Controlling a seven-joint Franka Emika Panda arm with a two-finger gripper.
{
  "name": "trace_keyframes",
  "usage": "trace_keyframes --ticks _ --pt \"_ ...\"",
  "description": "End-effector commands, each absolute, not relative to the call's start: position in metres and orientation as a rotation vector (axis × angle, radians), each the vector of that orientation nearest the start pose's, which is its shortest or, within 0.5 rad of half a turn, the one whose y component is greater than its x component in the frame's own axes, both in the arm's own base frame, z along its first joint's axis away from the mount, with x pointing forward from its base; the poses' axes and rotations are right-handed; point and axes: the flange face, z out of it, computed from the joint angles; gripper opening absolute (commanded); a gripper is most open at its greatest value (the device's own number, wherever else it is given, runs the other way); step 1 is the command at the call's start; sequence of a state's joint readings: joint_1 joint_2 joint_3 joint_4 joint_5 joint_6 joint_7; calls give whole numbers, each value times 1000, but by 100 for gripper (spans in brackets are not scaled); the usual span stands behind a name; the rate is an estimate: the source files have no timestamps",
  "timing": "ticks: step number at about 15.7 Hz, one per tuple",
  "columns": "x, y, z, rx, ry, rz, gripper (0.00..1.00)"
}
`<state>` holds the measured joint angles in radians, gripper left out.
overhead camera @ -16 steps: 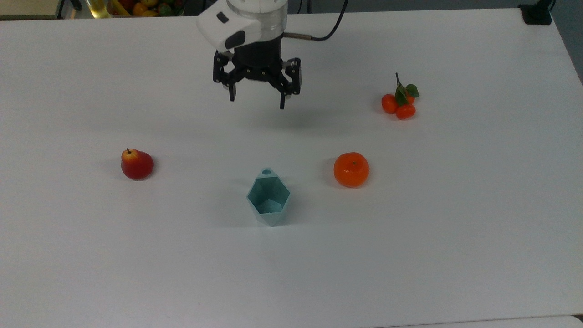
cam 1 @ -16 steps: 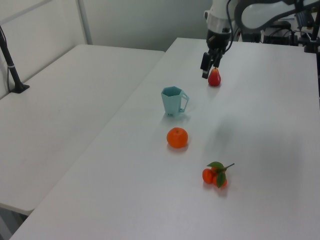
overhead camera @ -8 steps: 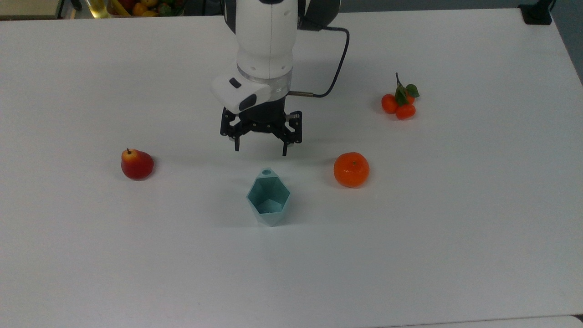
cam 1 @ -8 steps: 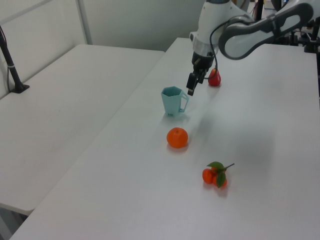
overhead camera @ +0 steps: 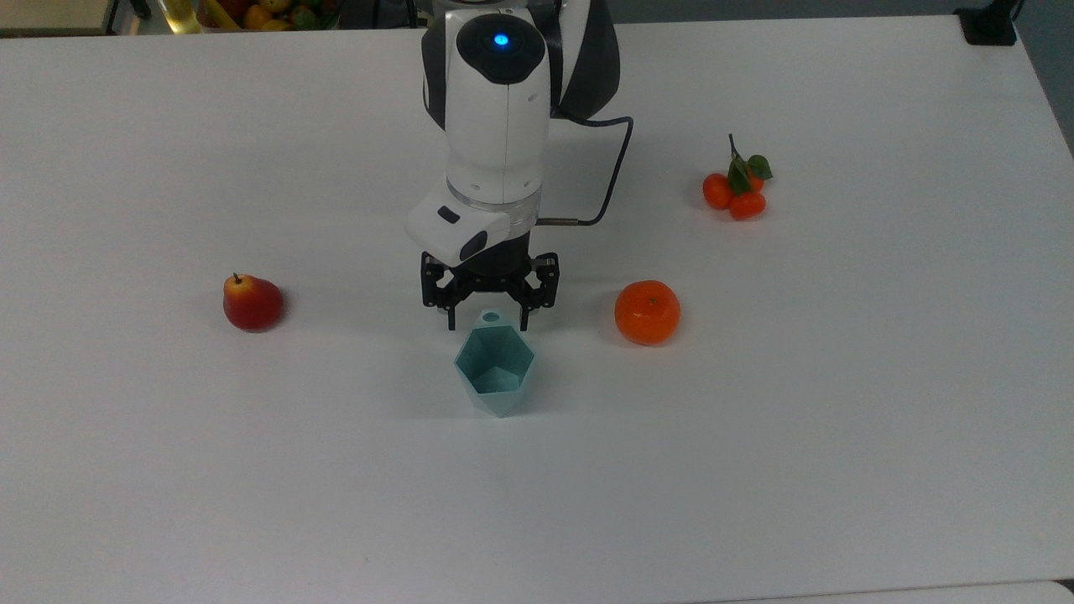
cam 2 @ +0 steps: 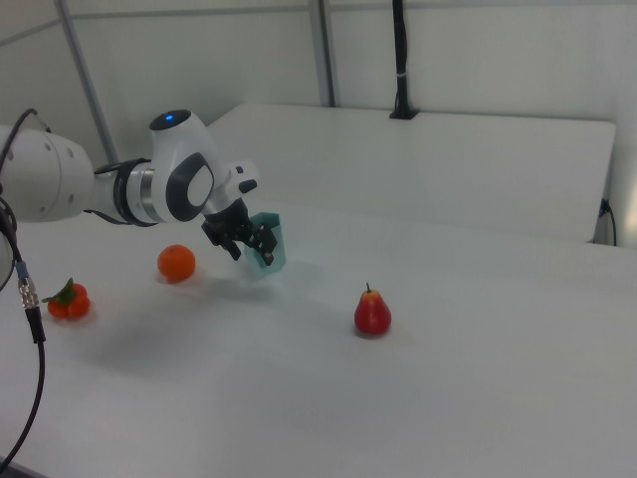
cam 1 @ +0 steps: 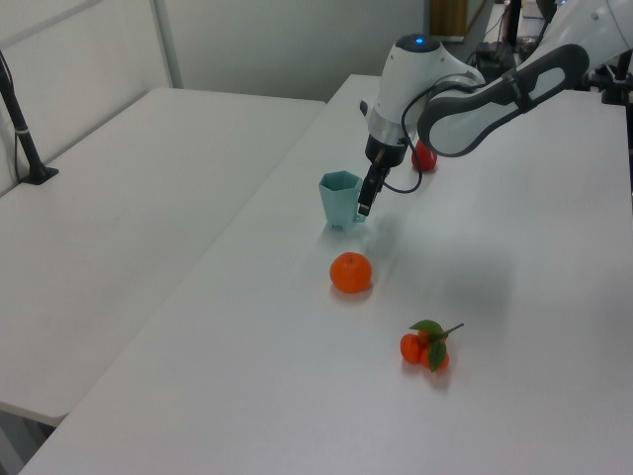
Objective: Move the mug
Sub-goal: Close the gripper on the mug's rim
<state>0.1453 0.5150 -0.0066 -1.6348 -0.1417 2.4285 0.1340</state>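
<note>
Over the last second the hand (overhead camera: pixel 489 321) has travelled down the top view from well above the mug (overhead camera: pixel 495 369) to the mug's handle side, dropping lower as it came, and its 2 fingers, spread apart, now straddle the small ring handle (overhead camera: pixel 492 318) without yet pinching it. The mug has not shifted; it stands upright on the white table (overhead camera: pixel 839 436), roughly midway between the red pear (overhead camera: pixel 252 303) and the orange (overhead camera: pixel 647 312). This looks like the end of the approach, with a grasp on the handle or the near rim as the likely next step. The orange sits near the mug on the top view's right, the pear farther off on the top view's left, and the cluster of small oranges (overhead camera: pixel 737 186) lies well beyond the orange. Nothing stands between hand and mug; the orange would matter only if the mug is carried that way.
</note>
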Motion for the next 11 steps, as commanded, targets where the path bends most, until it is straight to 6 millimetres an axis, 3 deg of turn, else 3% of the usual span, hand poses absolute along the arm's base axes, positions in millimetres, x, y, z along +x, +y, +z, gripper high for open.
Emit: trace_keyframes --ticks 1,4,7,11 --pt "707 101 356 -3167 -182 -515 46" --pt "709 100 361 -3161 -168 -526 27" --pt "709 101 366 -3156 -164 -537 1" --pt "699 101 399 -3149 -163 -573 0"
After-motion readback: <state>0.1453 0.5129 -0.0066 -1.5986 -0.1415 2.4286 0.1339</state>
